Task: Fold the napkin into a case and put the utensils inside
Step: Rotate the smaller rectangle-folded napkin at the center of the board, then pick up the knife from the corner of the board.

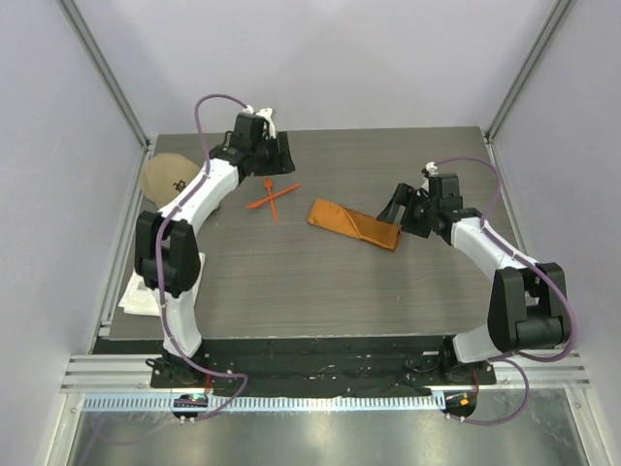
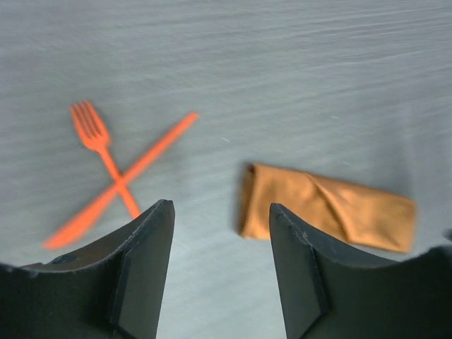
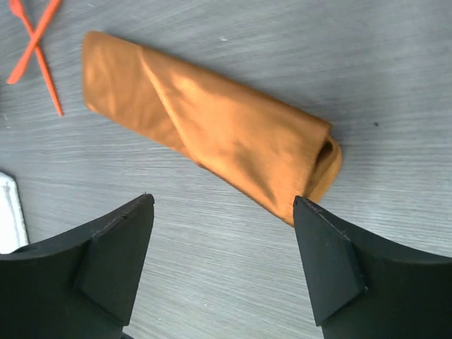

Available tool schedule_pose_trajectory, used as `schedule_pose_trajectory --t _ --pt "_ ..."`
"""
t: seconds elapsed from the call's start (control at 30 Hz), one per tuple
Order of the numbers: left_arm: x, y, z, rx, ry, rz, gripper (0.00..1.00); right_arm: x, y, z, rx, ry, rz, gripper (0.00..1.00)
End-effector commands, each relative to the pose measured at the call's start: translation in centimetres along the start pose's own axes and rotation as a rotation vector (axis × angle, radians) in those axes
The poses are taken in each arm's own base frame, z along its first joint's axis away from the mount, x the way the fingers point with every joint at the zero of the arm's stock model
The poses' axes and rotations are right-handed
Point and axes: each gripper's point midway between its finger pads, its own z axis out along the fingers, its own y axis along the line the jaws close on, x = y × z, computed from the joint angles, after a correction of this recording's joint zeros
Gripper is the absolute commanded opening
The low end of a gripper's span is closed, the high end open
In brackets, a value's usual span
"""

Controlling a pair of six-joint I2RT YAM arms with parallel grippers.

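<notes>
A tan cap (image 1: 167, 175) lies at the far left of the counter (image 1: 320, 291), near the back corner. A white towel (image 1: 136, 291) sits at the counter's left edge, partly hidden behind the left arm.

The left end effector (image 1: 279, 152) hangs over the back of the counter, just beyond the utensils (image 1: 273, 197). Its jaws stand well apart and hold nothing. In the left wrist view, bare counter shows between its fingers (image 2: 148, 268).

The two utensils lie flat on the counter, crossed over each other in an X, outside the case (image 1: 354, 224) and clear of it. One is a fork (image 2: 99, 148). The other is a long thin piece, too blurred at its end to tell its kind.

To the right of them the case lies near the middle of the counter. It is a narrow, flat, rust-orange sleeve set on a slant, its left end farther back and its right end nearer. A diagonal fold crosses its top, and in the right wrist view its right end shows a rounded, layered edge.

The right end effector (image 1: 393, 209) sits at that right end of the case. Its jaws are spread wide and grip nothing. One fingertip (image 3: 311, 219) appears right at the case's corner, but it does not touch the cloth.
</notes>
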Motion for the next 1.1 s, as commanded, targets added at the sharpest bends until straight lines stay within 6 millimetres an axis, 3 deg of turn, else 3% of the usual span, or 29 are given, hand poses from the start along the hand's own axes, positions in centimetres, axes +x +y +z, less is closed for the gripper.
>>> schedule_pose_trajectory --t 0.0,0.1,0.23,0.3,0.43,0.83,0.97,1.07 --pt "3.6 2.3 2.8 0.025 0.217 0.247 0.61 -2.2 3.2 -2.1 -0.051 -0.04 -0.074 0.86" --pt "3.0 1.1 4.1 0.132 0.25 0.371 0.64 -1.5 5.8 -3.4 -0.15 -0.017 -0.094 0.86" --pt "3.1 3.5 6.5 0.09 0.309 0.505 0.66 -0.4 7.8 -4.9 -0.218 -0.011 -0.141 0.85" --pt "1.8 4.3 7.2 0.067 0.289 0.531 0.66 -0.2 8.5 -5.6 -0.25 -0.013 -0.151 0.85" --pt "2.6 6.0 8.8 0.068 0.332 0.551 0.65 0.5 9.5 -6.1 -0.309 -0.005 -0.149 0.84" --pt "6.4 9.0 10.5 0.094 0.461 0.54 0.64 0.9 9.8 -6.0 -0.335 -0.003 -0.156 0.84" --pt "7.4 10.2 11.4 0.059 0.495 0.54 0.57 0.7 9.8 -6.0 -0.337 -0.017 -0.155 0.84" --pt "8.1 11.1 11.7 0.021 0.513 0.545 0.47 0.9 9.7 -5.5 -0.331 -0.017 -0.149 0.84"
